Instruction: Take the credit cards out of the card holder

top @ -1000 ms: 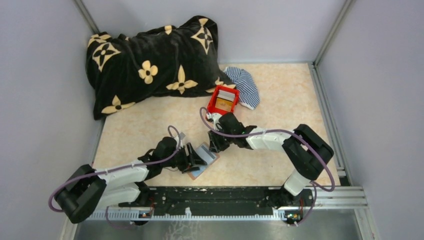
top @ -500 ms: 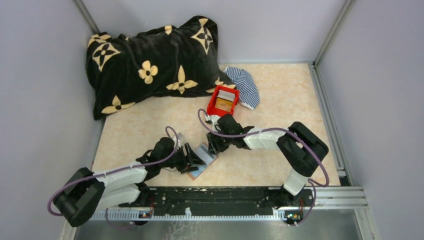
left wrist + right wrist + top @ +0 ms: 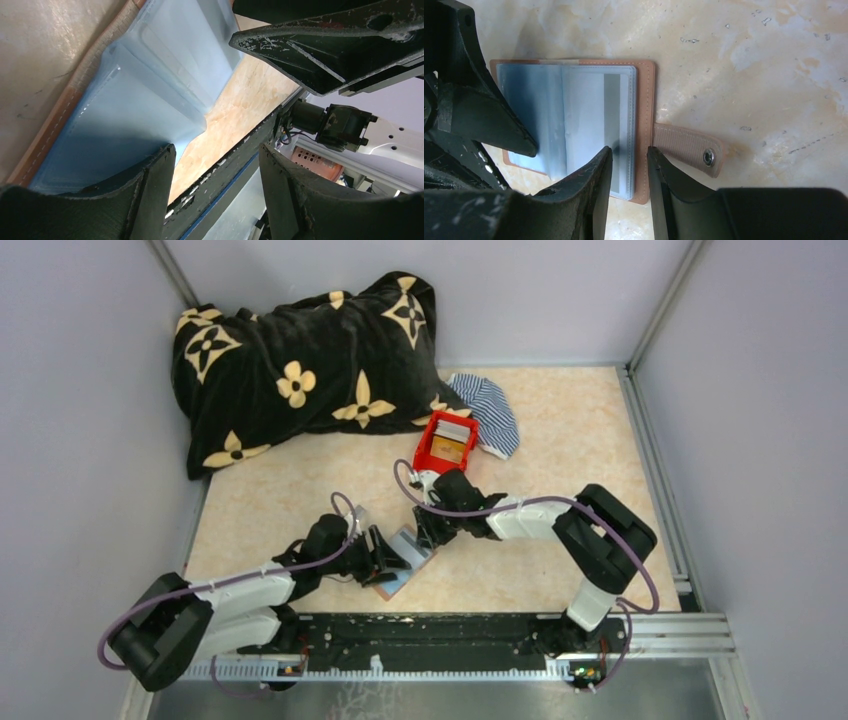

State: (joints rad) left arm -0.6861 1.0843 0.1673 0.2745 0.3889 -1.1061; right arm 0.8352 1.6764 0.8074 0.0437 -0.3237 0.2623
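Note:
The card holder (image 3: pixel 644 100) lies open on the table, brown leather with a snap tab (image 3: pixel 687 147) and pale blue clear sleeves (image 3: pixel 574 105). A grey credit card (image 3: pixel 611 112) shows through the top sleeve. My right gripper (image 3: pixel 630 150) hovers open over the holder's tab-side edge, with a narrow gap between its jaws and nothing held. My left gripper (image 3: pixel 215 155) is open wide, and one of its fingers (image 3: pixel 484 110) presses on the sleeves' other side. In the top view the holder (image 3: pixel 412 545) sits between the left gripper (image 3: pixel 385 552) and the right gripper (image 3: pixel 428 532).
A red open-top box (image 3: pixel 447 440) with an orange and a grey card inside stands just beyond the right gripper. A striped cloth (image 3: pixel 492 410) lies behind it. A large black flowered cushion (image 3: pixel 300 370) fills the back left. The arms' base rail (image 3: pixel 430 635) runs along the near edge.
The right arm has shifted slightly left, bringing its gripper closer over the holder. The left arm and the holder have hardly moved.

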